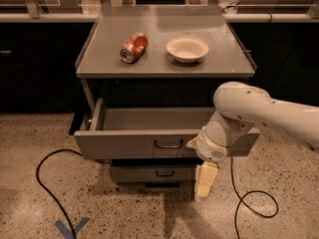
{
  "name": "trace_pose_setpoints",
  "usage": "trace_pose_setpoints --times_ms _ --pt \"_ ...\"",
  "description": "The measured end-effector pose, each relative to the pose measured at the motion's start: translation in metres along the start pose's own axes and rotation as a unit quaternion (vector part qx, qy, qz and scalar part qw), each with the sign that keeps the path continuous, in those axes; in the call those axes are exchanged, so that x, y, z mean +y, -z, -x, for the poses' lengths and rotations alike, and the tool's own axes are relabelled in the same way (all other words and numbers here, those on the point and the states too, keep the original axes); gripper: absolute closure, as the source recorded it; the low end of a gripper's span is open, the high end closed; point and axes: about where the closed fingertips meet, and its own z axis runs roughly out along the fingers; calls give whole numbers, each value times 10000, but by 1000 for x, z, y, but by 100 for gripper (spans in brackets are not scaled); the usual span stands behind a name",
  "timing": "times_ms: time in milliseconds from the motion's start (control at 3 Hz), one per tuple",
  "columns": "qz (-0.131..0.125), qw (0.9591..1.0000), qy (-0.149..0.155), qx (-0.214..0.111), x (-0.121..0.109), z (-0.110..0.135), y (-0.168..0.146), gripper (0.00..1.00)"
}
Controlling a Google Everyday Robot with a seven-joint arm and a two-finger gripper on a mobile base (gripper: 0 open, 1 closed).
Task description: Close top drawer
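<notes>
The top drawer (134,142) is a wide grey metal drawer pulled out of the cabinet, with a plain grey inside and a small dark wire handle (168,144) at the centre of its front panel. My white arm comes in from the right and crosses the right end of the drawer front. My gripper (204,181) hangs down below the drawer's front edge, right of the handle, in front of the lower drawer.
A crushed red can (133,47) and a cream bowl (187,49) sit on the grey cabinet top (164,66). A lower drawer (152,174) is slightly out. Black cables (47,183) lie on the speckled floor left and right. Dark counters stand behind.
</notes>
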Motion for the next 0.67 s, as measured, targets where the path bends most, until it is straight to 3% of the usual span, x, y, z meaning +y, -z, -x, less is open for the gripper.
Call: trace_pose_setpoints --times_ms 667 --pt "111 9999 -67 108 -45 -24 -30 0"
